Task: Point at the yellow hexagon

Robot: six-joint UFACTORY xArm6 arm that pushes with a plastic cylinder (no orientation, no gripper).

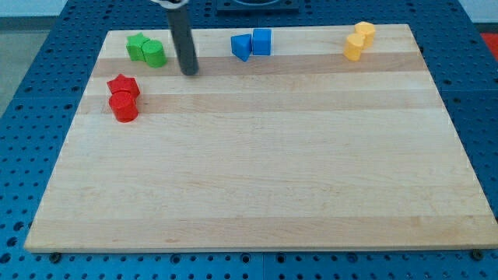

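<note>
Board (257, 155): pale wooden top, laid on a blue perforated bench (31, 93).
Yellow pieces: two, touching, near the view's top right corner; the upper one (364, 32) is judged to be the yellow hexagon, the lower one (353, 48) cannot be told apart by shape with certainty.
Handling: the yellow hexagon is judged small, light, rigid and smooth; easily slid on the wood if touched.
Point of contact: none is called for; it is only to be pointed at, best approached from the bare side at the view's left, short of touching.
My tip (190, 73): a plain rod with nothing to open or close; set down just beside the green blocks (148, 50), well apart from the yellow pair.
Other stock: blue blocks (252, 43) at the view's top centre; red blocks (123, 97) at the view's left.
</note>
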